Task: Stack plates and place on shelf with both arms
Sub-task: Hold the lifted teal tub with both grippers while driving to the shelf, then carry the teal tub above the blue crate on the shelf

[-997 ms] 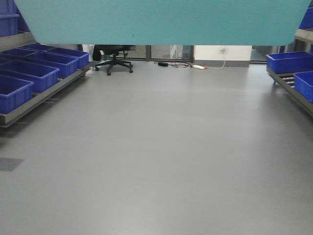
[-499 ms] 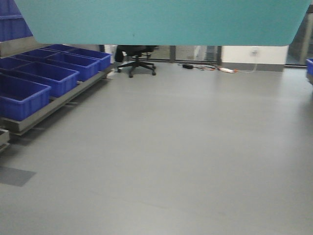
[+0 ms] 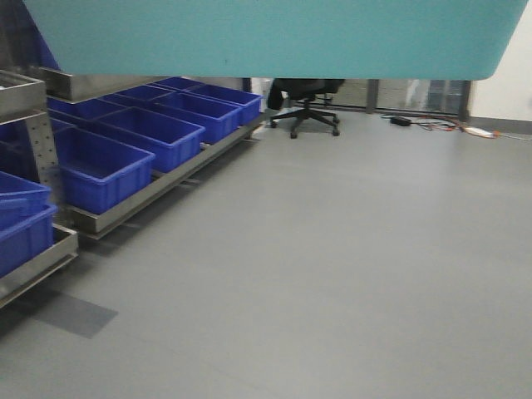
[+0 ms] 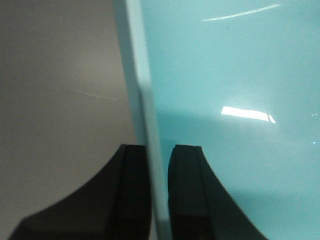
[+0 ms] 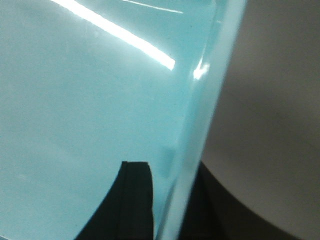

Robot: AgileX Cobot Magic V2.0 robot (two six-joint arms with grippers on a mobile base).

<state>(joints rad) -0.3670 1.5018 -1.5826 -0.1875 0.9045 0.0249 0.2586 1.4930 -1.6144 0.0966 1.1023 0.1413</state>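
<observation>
A teal plate (image 3: 266, 37) fills the top of the front view, held up over the floor; I cannot tell whether it is one plate or a stack. In the left wrist view my left gripper (image 4: 159, 155) is shut on the plate's (image 4: 225, 75) left rim, one black finger on each side. Likewise my right gripper (image 5: 172, 190) is shut on the plate's (image 5: 90, 100) right rim, its outer finger partly hidden behind the rim. The steel shelf (image 3: 125, 213) stands at the left, with a perforated post (image 3: 37, 141).
Several blue bins (image 3: 154, 133) sit in rows on the shelf's lower tiers. A black office chair (image 3: 306, 108) stands at the back, with cables (image 3: 449, 127) on the floor to its right. Grey floor (image 3: 332, 266) spreads ahead and to the right.
The front view has swung left: the shelf and blue bins now appear larger and nearer, and the chair and cables have shifted right. Both grippers still hold the plate.
</observation>
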